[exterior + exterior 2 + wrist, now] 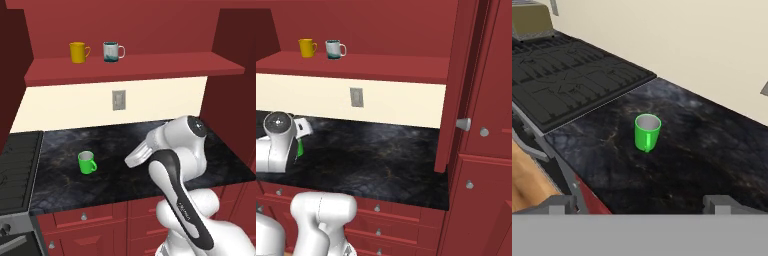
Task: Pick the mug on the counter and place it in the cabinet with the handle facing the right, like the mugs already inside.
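Small bright green mug (87,162) upright on black marble-like counter (120,145), just right of dark stovetop (17,170); yellow mug (78,52) left of white-and-teal mug (111,51) on dark red cabinet shelf (150,67) above

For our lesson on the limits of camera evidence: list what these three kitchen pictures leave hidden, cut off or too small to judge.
- Green mug, right base view: mostly hidden behind the arm; just a sliver shows.
- Gripper, hand view: finger tips cut off by the bottom band.
- Stove, left base view: cut off by the left edge.
- White-and-teal mug: its pattern is too small to read.
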Robot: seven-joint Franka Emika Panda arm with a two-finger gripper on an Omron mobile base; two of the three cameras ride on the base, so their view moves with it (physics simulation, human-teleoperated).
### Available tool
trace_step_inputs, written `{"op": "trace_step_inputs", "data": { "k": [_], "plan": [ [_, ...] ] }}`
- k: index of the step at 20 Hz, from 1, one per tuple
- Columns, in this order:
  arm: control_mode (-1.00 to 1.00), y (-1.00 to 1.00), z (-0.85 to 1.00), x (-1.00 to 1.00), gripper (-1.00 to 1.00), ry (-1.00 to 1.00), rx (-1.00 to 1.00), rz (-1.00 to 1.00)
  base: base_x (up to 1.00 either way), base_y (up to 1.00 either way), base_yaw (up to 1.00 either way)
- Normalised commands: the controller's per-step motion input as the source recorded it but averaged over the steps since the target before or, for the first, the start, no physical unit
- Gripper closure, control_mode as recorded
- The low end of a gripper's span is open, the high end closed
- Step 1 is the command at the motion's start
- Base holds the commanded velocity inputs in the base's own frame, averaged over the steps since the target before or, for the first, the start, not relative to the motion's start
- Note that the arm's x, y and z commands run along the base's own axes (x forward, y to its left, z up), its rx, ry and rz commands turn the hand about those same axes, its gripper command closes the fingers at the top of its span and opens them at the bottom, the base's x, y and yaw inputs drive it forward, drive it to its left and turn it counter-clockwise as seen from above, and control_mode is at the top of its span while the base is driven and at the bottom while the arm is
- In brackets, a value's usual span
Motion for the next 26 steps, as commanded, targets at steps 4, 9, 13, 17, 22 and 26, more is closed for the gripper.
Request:
{"op": "trace_step_inputs", "data": {
  "k": [4,9,13,17,22,26],
  "plan": [
    [-1.00,0.01,-0.26,0.15,-1.00,0.00,0.00,0.00,0.00,0.00,0.00],
    [-1.00,0.05,-0.08,0.06,-1.00,-0.03,0.01,0.00,0.00,0.00,0.00],
    [-1.00,0.10,-0.10,0.01,-1.00,-0.10,0.01,0.00,0.00,0.00,0.00],
    [-1.00,0.05,-0.23,0.06,-1.00,-0.10,0.00,0.00,0.00,0.00,0.00],
    [-1.00,0.00,-0.35,0.15,-1.00,-0.03,0.00,0.00,0.00,0.00,0.00],
    [-1.00,0.00,-0.25,0.07,-1.00,-0.01,0.01,0.00,0.00,0.00,0.00]
  ]
}}
